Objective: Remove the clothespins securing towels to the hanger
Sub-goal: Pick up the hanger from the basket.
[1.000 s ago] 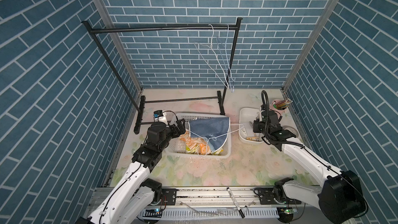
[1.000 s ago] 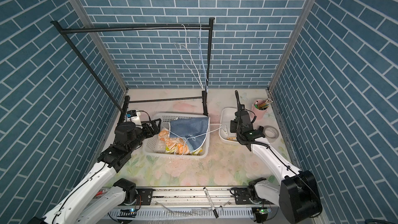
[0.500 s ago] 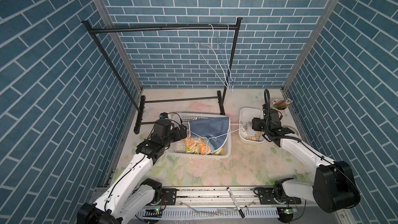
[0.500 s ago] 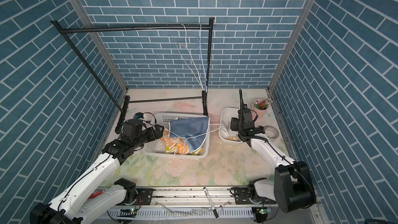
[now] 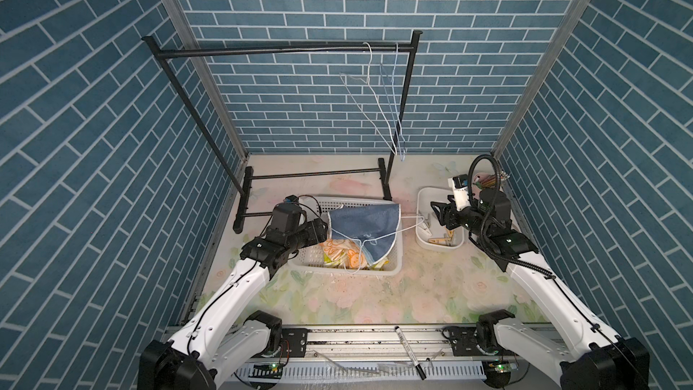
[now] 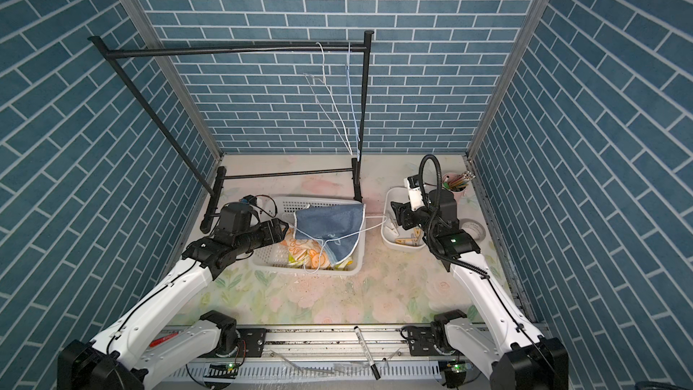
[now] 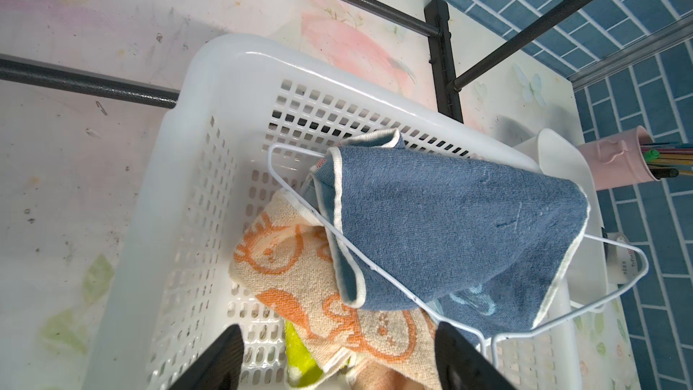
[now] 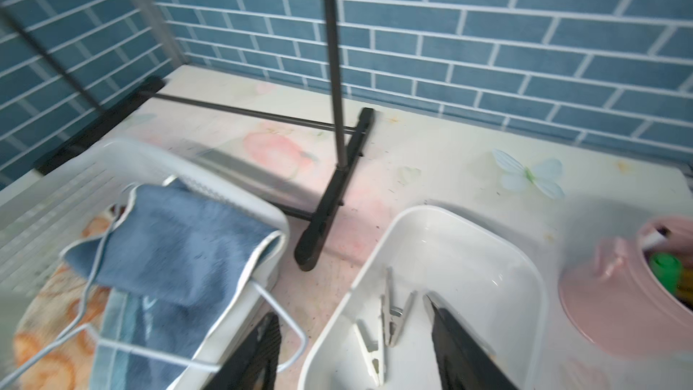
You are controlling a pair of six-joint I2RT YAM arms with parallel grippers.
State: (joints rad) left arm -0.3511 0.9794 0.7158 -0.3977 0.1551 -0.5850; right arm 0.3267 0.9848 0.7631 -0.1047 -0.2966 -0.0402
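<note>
A denim-blue towel (image 5: 365, 223) (image 7: 450, 219) lies draped over a white wire hanger (image 7: 371, 267) across the white basket (image 5: 378, 281). Under it lie an orange-cream towel (image 7: 292, 279) and a yellow-green one (image 7: 300, 358). I see no clothespins on the towels. Two pale clothespins (image 8: 392, 317) lie in the small white bin (image 8: 450, 215), with tan ones (image 5: 442, 240) at its near end. My right gripper (image 8: 350, 309) (image 5: 435, 211) stands open and empty over the bin's left rim. My left gripper (image 7: 337, 332) (image 5: 325, 228) is open and empty at the basket's left end, over the orange-cream towel.
A black rack (image 5: 281, 50) stands at the back, with two bare wire hangers (image 5: 369, 80) on its rail and its foot beside the basket. A pink cup of pencils (image 5: 487, 181) is right of the bin, near its back end. A tape roll (image 6: 472, 228) lies right of it. A marker (image 5: 408, 347) rests on the front rail.
My right gripper has opened over the bin. My left arm has lowered and turned its wrist toward the basket's left end, and its jaws have narrowed a little.
</note>
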